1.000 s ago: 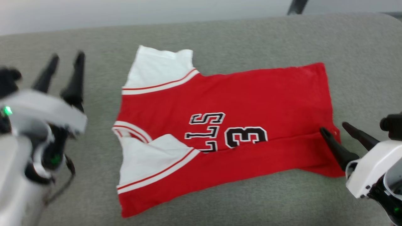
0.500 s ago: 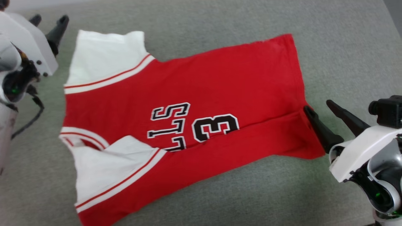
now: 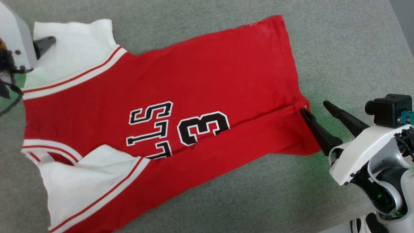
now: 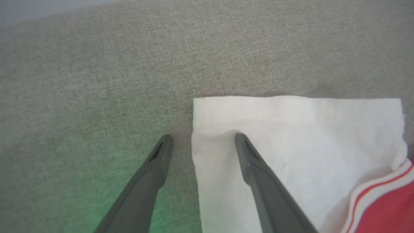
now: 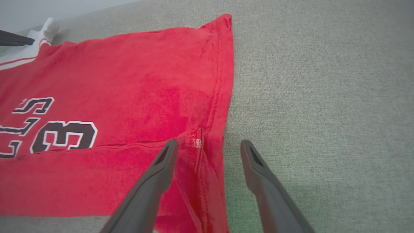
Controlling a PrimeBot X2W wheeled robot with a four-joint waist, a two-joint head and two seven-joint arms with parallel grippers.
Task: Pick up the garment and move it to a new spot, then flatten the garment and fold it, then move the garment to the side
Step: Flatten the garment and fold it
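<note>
The garment (image 3: pixel 181 84) lies spread on the grey upholstered surface (image 3: pixel 339 48), collar to the left and hem to the right. It is red with white sleeves and black-and-white lettering (image 3: pixel 179 129). Its near long side is folded over the lower part of the lettering. My left gripper (image 4: pixel 203 137) is open, straddling the outer edge of the far white sleeve (image 4: pixel 291 136), one finger over cloth and one over bare surface. My right gripper (image 3: pixel 314 108) is open at the hem. In the right wrist view the right gripper (image 5: pixel 209 142) straddles the hem edge where the fold ends.
Bare grey surface stretches beyond the hem to the right (image 5: pixel 323 97) and past the far sleeve (image 4: pixel 97 81). The surface's right edge (image 3: pixel 396 19) runs down the top right corner, and its near edge shows by my right arm's base (image 3: pixel 362 223).
The head camera has swung down and closer, so the whole picture shifted. My left gripper went from beside the garment to the far sleeve's edge. The right gripper stays at the hem.
</note>
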